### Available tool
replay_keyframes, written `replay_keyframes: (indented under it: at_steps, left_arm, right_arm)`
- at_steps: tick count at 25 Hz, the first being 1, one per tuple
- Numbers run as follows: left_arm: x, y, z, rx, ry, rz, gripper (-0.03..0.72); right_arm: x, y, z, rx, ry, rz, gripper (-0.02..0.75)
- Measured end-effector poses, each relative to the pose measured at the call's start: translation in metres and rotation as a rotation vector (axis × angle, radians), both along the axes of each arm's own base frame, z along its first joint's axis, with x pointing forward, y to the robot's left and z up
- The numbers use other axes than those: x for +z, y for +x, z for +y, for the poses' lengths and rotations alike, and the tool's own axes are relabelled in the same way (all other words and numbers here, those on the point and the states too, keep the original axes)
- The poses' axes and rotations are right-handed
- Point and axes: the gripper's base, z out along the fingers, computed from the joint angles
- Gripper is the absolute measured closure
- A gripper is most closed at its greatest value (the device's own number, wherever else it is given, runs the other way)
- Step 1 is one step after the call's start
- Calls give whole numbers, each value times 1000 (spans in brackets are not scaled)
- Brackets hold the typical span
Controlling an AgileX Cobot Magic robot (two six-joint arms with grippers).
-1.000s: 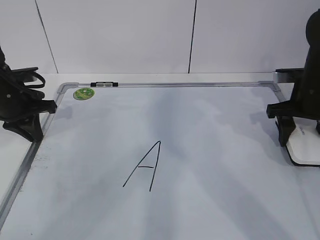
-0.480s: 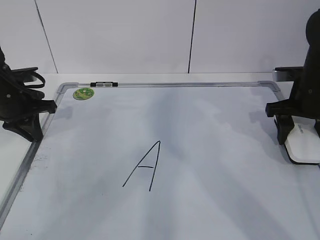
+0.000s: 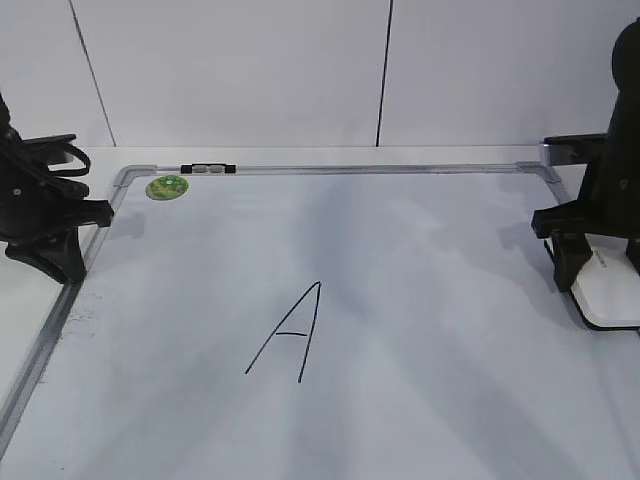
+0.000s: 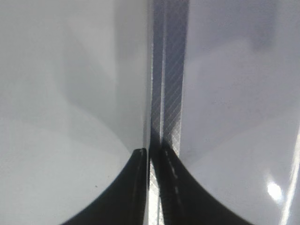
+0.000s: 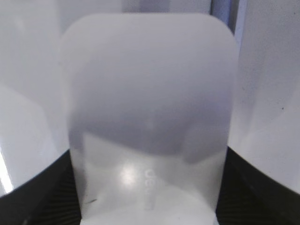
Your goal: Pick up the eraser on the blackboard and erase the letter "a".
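The blackboard (image 3: 420, 240) lies flat, a white board in a thin grey frame. The eraser (image 3: 612, 296) is a white rounded block with a dark underside, sitting low at the board's right edge. My right gripper (image 3: 600, 275) is shut on it, one black finger against each long side. In the right wrist view the eraser (image 5: 149, 93) fills the space inside that gripper (image 5: 149, 157). My left gripper (image 3: 62, 268) hangs over the board's left frame (image 4: 169, 93); its jaws (image 4: 152, 154) are shut and hold nothing. A letter "A" shows on the board.
A tall black capital A (image 3: 290, 335) is drawn in the board's middle. A round green sticker (image 3: 167, 187) sits near the far left corner, and a small black-and-silver clip (image 3: 208, 169) rides the far frame. White wall panels stand behind.
The eraser in my right gripper has sunk slightly and now looks flatter against the board, with less of its top showing. The left arm has not moved.
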Motion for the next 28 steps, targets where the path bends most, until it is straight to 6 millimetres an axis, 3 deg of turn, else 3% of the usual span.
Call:
replay_keyframes:
  at_steps: [8, 28]
  left_arm:
    - [0, 0, 0, 0, 0, 0, 611]
    - [0, 0, 0, 0, 0, 0, 611]
  right_arm:
    - [-11, 2, 1, 27, 8, 38, 176]
    - [-12, 6, 0, 38, -1, 34, 176]
